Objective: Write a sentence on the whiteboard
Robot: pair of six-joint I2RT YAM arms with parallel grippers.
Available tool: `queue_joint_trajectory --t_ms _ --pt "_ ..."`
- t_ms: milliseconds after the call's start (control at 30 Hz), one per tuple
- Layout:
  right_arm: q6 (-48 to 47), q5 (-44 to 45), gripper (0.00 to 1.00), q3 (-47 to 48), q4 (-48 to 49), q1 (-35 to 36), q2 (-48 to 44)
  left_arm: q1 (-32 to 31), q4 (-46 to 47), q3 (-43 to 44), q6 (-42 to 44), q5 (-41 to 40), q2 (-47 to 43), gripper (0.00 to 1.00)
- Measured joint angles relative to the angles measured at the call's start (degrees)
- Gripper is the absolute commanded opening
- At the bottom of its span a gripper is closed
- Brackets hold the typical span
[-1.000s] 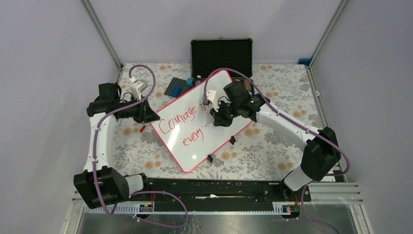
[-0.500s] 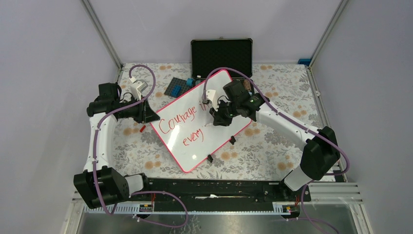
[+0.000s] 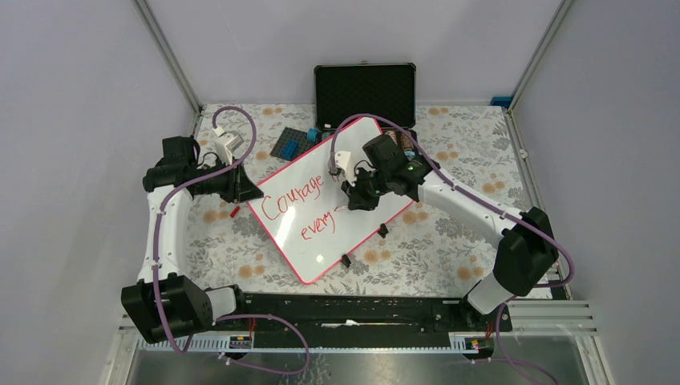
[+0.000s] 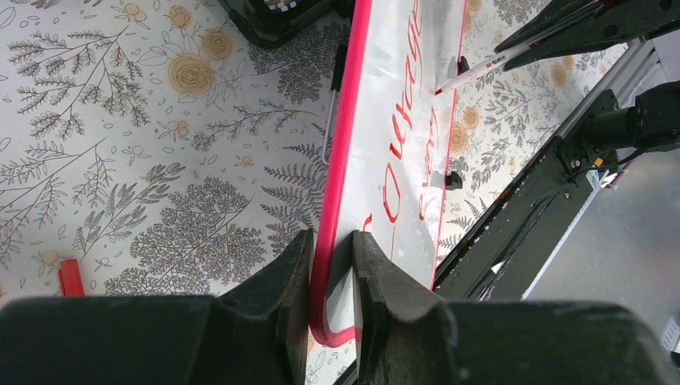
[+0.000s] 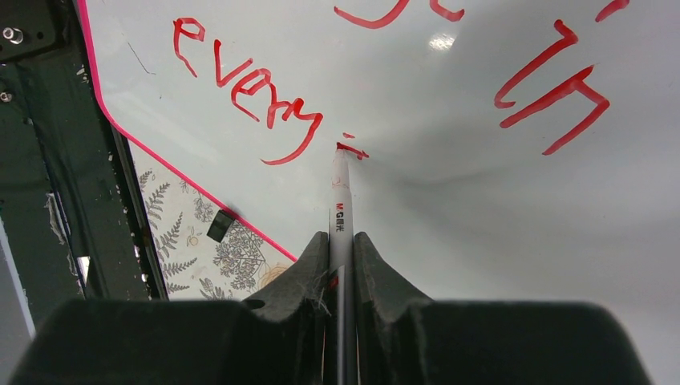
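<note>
The whiteboard [image 3: 325,247] lies tilted on the floral table, white with a thin pink-red frame. The sentence [image 3: 293,199] in red reads "Courage in" with "every" [image 5: 248,88] on a second line. My left gripper [image 4: 332,241] is shut on the whiteboard's [image 4: 401,120] left corner edge, one finger on each face. My right gripper [image 5: 342,238] is shut on a white marker [image 5: 340,200]. The marker's red tip touches the board just right of "every", beside a small fresh red stroke [image 5: 350,149]. In the top view the right gripper [image 3: 353,200] hovers over the board's middle.
An open black case [image 3: 365,92] stands at the back behind the board. A dark plate with blue pieces [image 3: 293,143] lies at the back left. A red cap [image 3: 234,212] rests on the table left of the board. Two black clips [image 3: 383,230] sit on the board's near right edge.
The right gripper and marker have shifted slightly left over the board. The left arm and the board have not moved.
</note>
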Motion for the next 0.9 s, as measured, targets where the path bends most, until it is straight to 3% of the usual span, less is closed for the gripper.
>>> queue_joint_trajectory --t_ms 900 --pt "-1.2 0.9 0.00 -2.5 -0.7 -0.9 -1.1 0.0 0.0 0.0 0.0 0.0 0.0 0.02"
